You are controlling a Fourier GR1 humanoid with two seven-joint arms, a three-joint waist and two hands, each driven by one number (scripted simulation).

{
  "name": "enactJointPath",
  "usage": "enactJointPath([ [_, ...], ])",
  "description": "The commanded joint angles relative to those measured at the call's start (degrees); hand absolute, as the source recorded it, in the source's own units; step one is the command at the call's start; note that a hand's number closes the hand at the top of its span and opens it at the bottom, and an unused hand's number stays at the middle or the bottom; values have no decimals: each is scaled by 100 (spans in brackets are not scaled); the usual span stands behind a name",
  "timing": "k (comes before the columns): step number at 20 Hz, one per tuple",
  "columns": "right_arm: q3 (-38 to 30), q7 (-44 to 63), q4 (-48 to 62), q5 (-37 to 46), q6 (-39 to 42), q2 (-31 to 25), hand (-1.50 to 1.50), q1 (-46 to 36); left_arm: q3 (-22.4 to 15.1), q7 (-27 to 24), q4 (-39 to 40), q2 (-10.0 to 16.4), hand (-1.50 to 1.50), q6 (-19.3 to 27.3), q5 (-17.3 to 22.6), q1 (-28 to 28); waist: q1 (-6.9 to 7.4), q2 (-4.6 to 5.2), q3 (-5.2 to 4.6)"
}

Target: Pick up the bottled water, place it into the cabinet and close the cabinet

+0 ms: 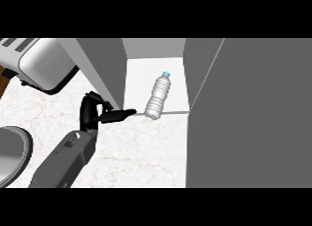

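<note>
- Left forearm (63, 161) in from the lower edge, angled up toward the cabinet.
- Round grey vessel (5, 154) cut off by the frame, well left of and nearer than the fingers.
- Pale marble counter (138, 150) under and right of the arm.
- Left hand (93, 115) over the counter, just in front of the cabinet's left wall.
- Fingers (88, 102) released, curled over right toward the thumb, grasping nothing.
- Thumb (119, 114) stretched out right, tip just beside the bottle's base; contact too close to call.
- Water bottle (158, 95) lying on its side just right of the thumb, on the white shelf (135, 84) inside the cabinet.
- Base end of the bottle at the shelf's front edge, poking slightly over it.
- Blue cap (165, 73) at the far end, beyond and right of the fingers, toward the cabinet's back.
- Cabinet open, grey left wall (106, 66) just past the fingertips.
- Big grey panel (262, 110) right of the bottle, well apart from the fingers, filling that side of the view.
- Toaster (34, 62) far left, beyond the fingers, on the counter.
- Right hand out of sight.
</note>
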Motion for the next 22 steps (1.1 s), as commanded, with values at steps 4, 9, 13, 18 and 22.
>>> enactJointPath([
  [4,135,186,-186,-15,-147,99,-150,32,-125,-416,-1023,-926,-150,-687,228,-717,-14,-128,21],
  [9,57,156,-147,19,-123,45,-150,-39,-340,-611,-1447,-1071,-150,-1364,511,-221,4,-137,20],
  [13,124,150,-234,42,-200,109,-150,89,-446,-822,-1743,-1039,-150,-1752,511,151,61,-150,30],
  [18,197,320,-613,240,-246,17,-150,320,-1001,-662,-2765,-1099,-150,-1649,490,618,208,-138,36],
  [22,52,182,-694,182,172,-402,-150,451,-1231,-19,-4055,-744,150,-1486,382,1359,278,-146,42],
])
